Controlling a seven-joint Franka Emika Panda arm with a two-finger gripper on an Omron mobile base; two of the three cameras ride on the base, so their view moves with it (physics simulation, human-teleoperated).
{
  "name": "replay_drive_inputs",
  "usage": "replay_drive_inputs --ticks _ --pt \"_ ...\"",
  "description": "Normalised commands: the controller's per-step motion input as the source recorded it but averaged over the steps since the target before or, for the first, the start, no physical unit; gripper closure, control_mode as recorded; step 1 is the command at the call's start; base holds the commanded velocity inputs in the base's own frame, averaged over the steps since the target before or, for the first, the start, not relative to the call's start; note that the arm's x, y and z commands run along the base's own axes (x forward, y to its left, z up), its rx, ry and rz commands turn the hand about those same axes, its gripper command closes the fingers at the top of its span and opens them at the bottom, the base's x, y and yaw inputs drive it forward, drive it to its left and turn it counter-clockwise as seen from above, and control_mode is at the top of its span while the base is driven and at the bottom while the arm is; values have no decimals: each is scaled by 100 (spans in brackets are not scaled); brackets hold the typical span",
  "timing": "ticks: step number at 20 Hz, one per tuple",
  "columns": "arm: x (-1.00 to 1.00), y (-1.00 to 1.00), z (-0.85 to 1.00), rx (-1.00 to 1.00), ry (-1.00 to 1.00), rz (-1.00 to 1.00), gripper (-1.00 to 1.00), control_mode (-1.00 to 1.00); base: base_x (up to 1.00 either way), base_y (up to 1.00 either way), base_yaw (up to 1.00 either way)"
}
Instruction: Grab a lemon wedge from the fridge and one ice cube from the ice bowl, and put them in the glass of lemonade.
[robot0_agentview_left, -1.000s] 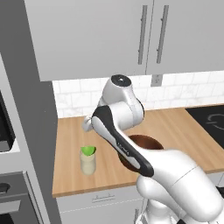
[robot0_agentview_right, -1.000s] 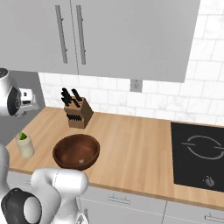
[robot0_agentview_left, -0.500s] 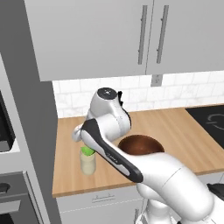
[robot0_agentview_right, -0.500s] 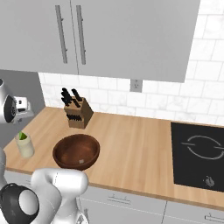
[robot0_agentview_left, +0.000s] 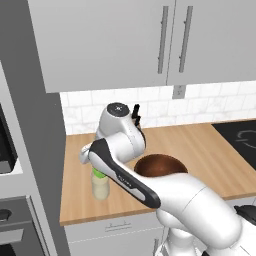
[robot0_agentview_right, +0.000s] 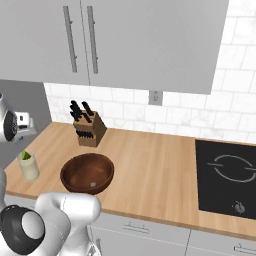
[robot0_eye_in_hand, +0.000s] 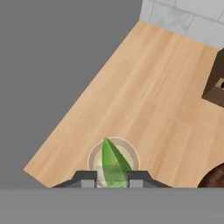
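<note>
Right now I judge I am at the drop-off of the second item: the lemon wedge (robot0_eye_in_hand: 113, 162) is already in the glass, and my jaws hold the ice cube directly over the glass of lemonade (robot0_eye_in_hand: 113, 162). In the hand view the wedge's pointed end lies over the pale liquid, and its lower part is between the two dark fingertips (robot0_eye_in_hand: 85, 177). Whether it already dips into the drink I cannot tell from that angle.

The glass stands near the left front corner of the wooden surface (robot0_agentview_right: 150, 165), close to the grey fridge (robot0_agentview_left: 30, 130) wall. From the right base view I see green at the top of the glass (robot0_agentview_right: 28, 166). The ice bowl (robot0_agentview_right: 87, 172) rests just to the glass's right, apart from it, with a knife block (robot0_agentview_right: 89, 129) behind it by the tiled wall. I cannot make out any ice cube inside the bowl from these angles.

My arm reaches forward and left, folded sharply at the elbow, with the wrist bent downward so the gripper (robot0_eye_in_hand: 113, 178) points straight down over the glass.

Next I would need to part the jaws so the ice cube falls in, then lift straight up clear of the rim. The risk is nudging the light glass while withdrawing.
</note>
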Motion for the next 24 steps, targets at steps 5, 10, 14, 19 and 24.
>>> replay_drive_inputs --ticks 5,10,14,19,24 --pt "0 2 -12 0 0 0 100 -100 0 0 0" --pt "0 1 -6 0 0 0 100 -100 0 0 0" --pt "0 0 -4 0 0 0 100 -100 0 0 0" --pt "0 0 -7 0 1 0 100 -100 0 0 0" --pt "0 0 0 0 9 0 100 -100 0 0 0"
